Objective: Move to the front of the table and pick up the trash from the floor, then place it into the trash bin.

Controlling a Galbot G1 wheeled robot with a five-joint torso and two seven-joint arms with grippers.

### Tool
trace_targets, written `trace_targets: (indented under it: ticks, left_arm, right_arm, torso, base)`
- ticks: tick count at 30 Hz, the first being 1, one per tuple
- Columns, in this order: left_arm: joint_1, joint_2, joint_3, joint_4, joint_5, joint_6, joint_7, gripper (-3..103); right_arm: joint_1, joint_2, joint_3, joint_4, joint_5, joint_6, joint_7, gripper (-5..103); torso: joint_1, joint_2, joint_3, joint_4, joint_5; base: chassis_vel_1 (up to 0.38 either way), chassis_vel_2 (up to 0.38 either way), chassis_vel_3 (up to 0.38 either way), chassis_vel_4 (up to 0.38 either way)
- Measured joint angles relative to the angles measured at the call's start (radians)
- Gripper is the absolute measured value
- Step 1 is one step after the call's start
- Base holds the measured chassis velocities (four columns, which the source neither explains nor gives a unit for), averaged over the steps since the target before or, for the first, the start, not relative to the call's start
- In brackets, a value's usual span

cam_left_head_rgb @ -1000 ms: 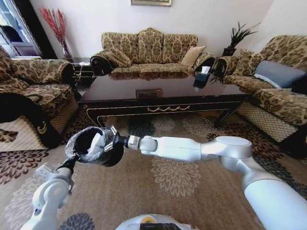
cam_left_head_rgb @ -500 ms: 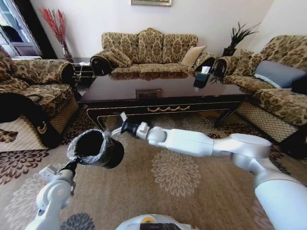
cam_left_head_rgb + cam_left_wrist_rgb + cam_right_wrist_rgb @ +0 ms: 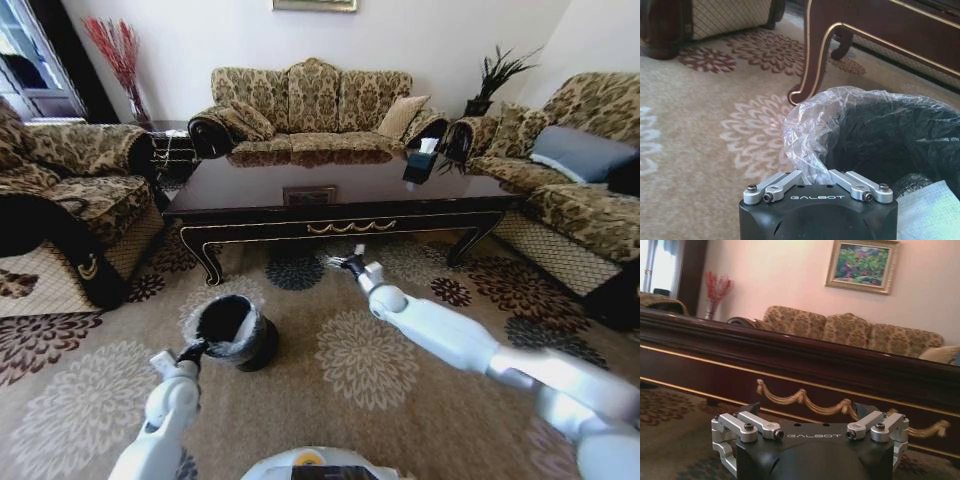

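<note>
One long dark counter (image 3: 340,195) runs across our head view, its long axis side to side, its gold-trimmed front apron facing us. Before its left leg we see the trash bin (image 3: 236,331) on the carpet (image 3: 300,400), mouth tilted up, its clear liner (image 3: 812,130) crinkled over the rim. Our left end effector (image 3: 192,352) is clamped on that liner at the bin's near rim. Our right end effector (image 3: 349,261) reaches toward the apron, fingers spread wide with nothing between them.
</note>
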Motion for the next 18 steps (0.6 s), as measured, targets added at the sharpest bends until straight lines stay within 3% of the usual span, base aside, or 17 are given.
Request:
trace_targets:
  ticks: [3,8,12,15,18]
  left_arm:
    - [-0.017,-0.003,0.008,0.032,0.032,-0.010,0.000,3]
    - [-0.018,0.001,-0.013,0.038,0.014,-0.011,-0.011,3]
    - [-0.012,0.001,-0.017,0.040,0.006,-0.012,-0.010,3]
    - [-0.020,-0.007,-0.009,0.045,-0.057,0.013,-0.025,3]
    - [-0.024,-0.010,-0.007,0.039,-0.069,0.019,-0.036,3]
  right_arm:
    - [-0.130,-0.012,0.154,0.027,-0.091,0.001,-0.004,100]
    - [-0.268,-0.002,0.301,0.064,-0.160,0.012,-0.027,100]
    - [-0.343,0.004,0.356,0.076,-0.177,0.019,-0.032,100]
    - [-0.394,0.004,0.395,0.081,-0.198,0.027,-0.037,100]
    - [-0.417,0.002,0.414,0.087,-0.207,0.029,-0.036,100]
  torso:
    - [0.000,0.000,0.000,-0.0004,-0.0008]
    - [0.000,0.000,0.000,0.0005,-0.0008]
    - [0.000,0.000,0.000,0.0002,-0.0005]
    - [0.000,0.000,0.000,0.0002,-0.0010]
    - [0.000,0.000,0.000,-0.0001,-0.0010]
  base:
    - [0.000,0.000,0.000,0.000]
    - [0.000,0.000,0.000,0.000]
    - [0.000,0.000,0.000,0.000]
    - [0.000,0.000,0.000,0.000]
    - [0.000,0.000,0.000,0.000]
